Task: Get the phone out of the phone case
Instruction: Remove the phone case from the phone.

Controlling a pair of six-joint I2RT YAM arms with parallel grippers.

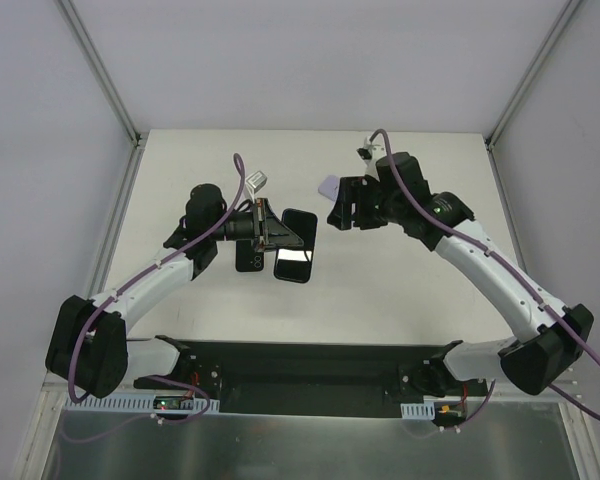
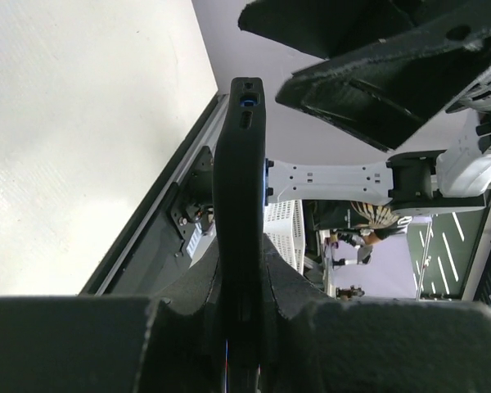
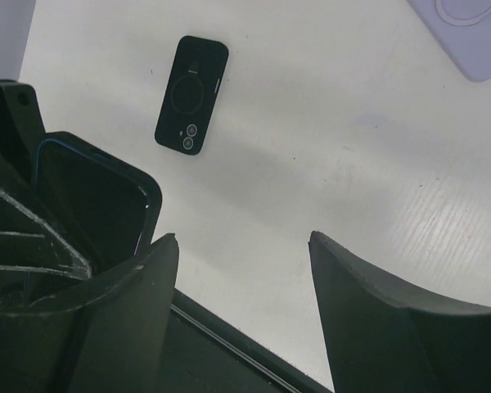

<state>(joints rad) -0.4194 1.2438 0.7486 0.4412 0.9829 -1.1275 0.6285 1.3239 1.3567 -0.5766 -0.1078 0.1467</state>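
My left gripper (image 1: 273, 229) is shut on a black phone case with a blue-rimmed phone (image 1: 298, 235) in it and holds it above the table. In the left wrist view the cased phone (image 2: 239, 188) stands edge-on between my fingers (image 2: 311, 286). In the right wrist view it shows at the left (image 3: 94, 201), dark inside a blue rim. My right gripper (image 1: 338, 214) is open and empty, just right of the held phone and apart from it; its own view (image 3: 244, 237) shows only bare table between the fingers.
A second black phone-shaped item (image 3: 191, 94) with a ring and two lenses lies flat on the table, under my left gripper in the top view (image 1: 247, 259). A lilac case (image 1: 329, 186) lies behind my right gripper, also in the right wrist view (image 3: 466, 29). Dark rail at the near edge (image 1: 300, 365).
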